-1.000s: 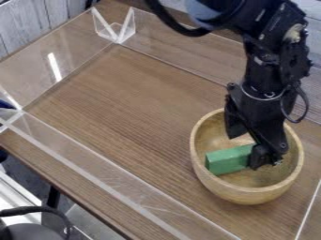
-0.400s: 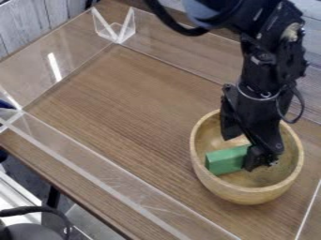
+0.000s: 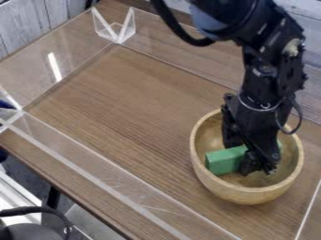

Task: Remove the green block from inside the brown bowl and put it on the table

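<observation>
Brown wood-grain desk (image 3: 113, 98) lies across the scene, and at its far left stands one clear plastic piece with triangular shape (image 3: 116, 33). At the near left, outside the desk, one black curved cable (image 3: 38, 211) is visible. On the right side is one round, light-brown wooden bowl with thick rim (image 3: 246, 194). Inside it, toward the left wall, lies one small, solid green rectangular block (image 3: 226, 162). It is in the bowl, so the removing is not yet done.

Just right of the block is one black robot hand (image 3: 251, 157). Compared with one second ago, its fingers have come nearer together and are now close over the right end of the block, which they partly hide. For the task, I judge this means the grasping is beginning, and the lifting should follow only after a firm grip. Whether the fingers already pinch the block, I cannot tell, because the dark parts cover the contact.
</observation>
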`<state>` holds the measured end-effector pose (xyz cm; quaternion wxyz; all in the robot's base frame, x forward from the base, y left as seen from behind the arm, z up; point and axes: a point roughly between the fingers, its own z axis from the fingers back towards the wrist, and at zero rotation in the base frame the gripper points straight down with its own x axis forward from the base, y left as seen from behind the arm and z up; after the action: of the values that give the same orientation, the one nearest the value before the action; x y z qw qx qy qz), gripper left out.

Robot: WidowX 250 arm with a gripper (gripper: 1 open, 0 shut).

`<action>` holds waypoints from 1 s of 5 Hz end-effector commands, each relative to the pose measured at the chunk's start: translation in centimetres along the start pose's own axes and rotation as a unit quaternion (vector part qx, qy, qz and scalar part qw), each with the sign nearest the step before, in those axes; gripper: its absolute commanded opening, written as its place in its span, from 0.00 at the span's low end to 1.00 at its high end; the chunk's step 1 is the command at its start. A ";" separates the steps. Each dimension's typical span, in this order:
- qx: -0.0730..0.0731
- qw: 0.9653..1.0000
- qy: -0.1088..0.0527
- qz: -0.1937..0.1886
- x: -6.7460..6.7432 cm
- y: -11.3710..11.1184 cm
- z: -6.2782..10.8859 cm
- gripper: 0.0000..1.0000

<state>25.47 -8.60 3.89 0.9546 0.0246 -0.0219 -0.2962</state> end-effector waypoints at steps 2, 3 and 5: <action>0.010 0.999 -0.038 -0.008 0.6 0.3 2.9 0.00; 0.026 0.997 -0.066 -0.005 0.7 0.8 6.3 0.00; 0.077 0.992 -0.079 0.065 -0.3 8.5 8.4 0.00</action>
<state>28.43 -1.58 11.10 0.9671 0.0673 -0.0904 -0.2282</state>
